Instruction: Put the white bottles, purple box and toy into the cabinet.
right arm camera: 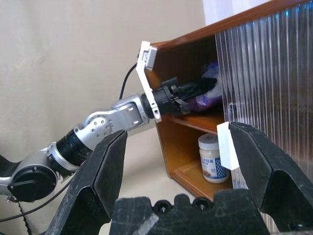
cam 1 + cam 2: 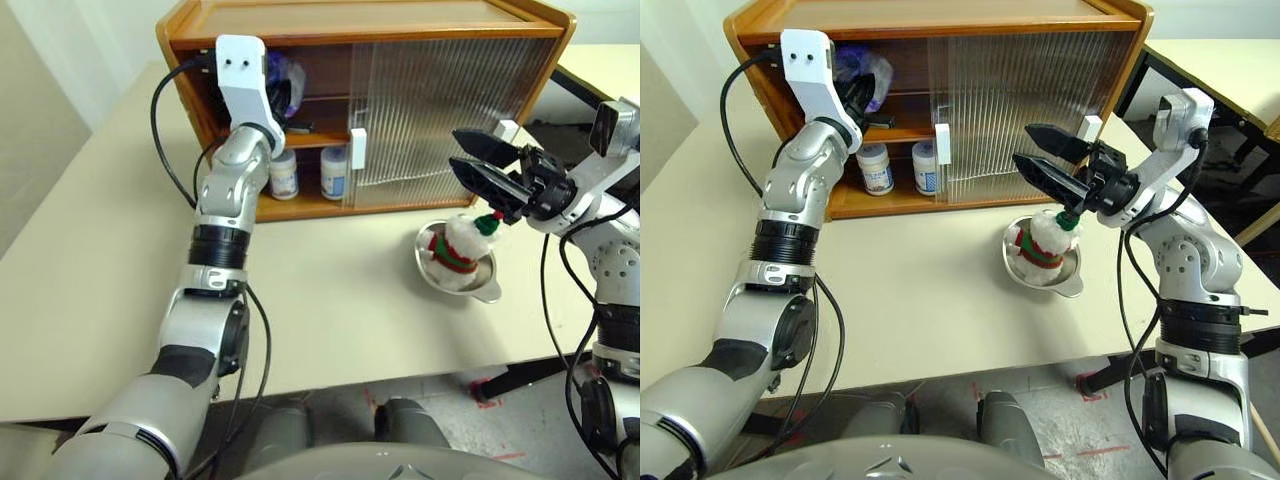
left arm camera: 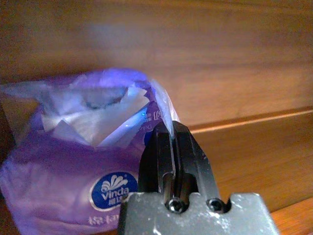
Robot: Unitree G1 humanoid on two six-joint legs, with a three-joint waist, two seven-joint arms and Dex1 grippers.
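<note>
The left gripper (image 3: 172,147) was pinched tight on a thin flap of the purple box's (image 3: 73,186) wrapper, reaching into the upper compartment at the left end of the cabinet (image 2: 370,25), where the soft pack sat on or just above the shelf; from where I stood I couldn't quite tell whether it was resting yet. Below it, on the cabinet floor, the two white bottles (image 2: 284,173) stood side by side just left of the ribbed sliding door (image 2: 440,110). Over on the right, the right gripper (image 2: 1040,152) hung with its jaws spread wide and empty above the toy (image 2: 1043,243), which sat in its metal bowl (image 2: 1072,283) on the table (image 2: 100,250), near the front of the closed door. To my mind the thing was to push the pack well back, let its weight settle on the shelf before letting go, then draw the fingers straight out so the flap wouldn't drag it forward.
</note>
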